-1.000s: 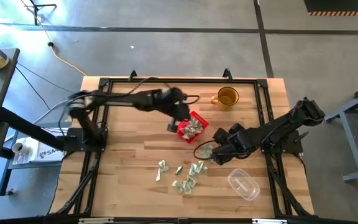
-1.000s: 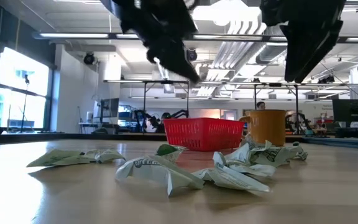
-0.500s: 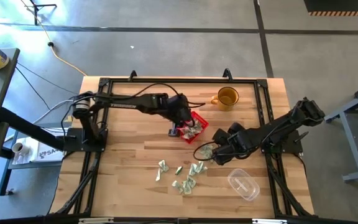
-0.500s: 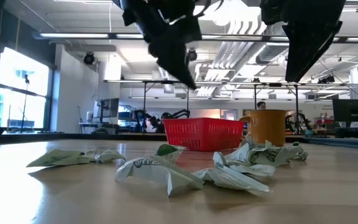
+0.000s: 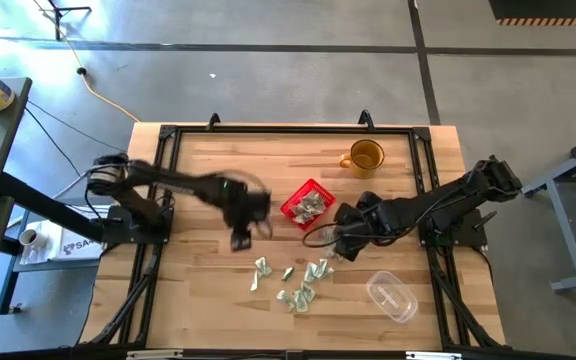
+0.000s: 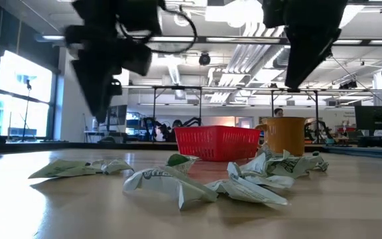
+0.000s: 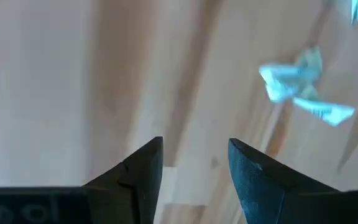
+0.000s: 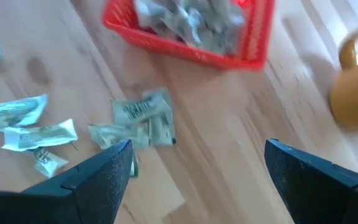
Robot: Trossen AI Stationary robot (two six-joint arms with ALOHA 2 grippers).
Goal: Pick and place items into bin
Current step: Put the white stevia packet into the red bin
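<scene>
The red bin (image 5: 307, 204) sits mid-table, already holding several items. The loose items (image 5: 298, 282) lie scattered toward the front edge. The left gripper (image 5: 240, 238), fingers slightly parted and empty, hovers just beside the leftmost piece. The right gripper (image 5: 344, 240), spread wide and empty, hangs over a wrapper (image 8: 143, 117) beside the bin.

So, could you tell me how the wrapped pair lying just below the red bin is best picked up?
Come straight down from above with the right hand, which is open and hovers nearest. Those wrappers lie flat and crumpled on the table, clear of the red bin, so pinch across the raised crumpled middle rather than a thin flat edge.
</scene>
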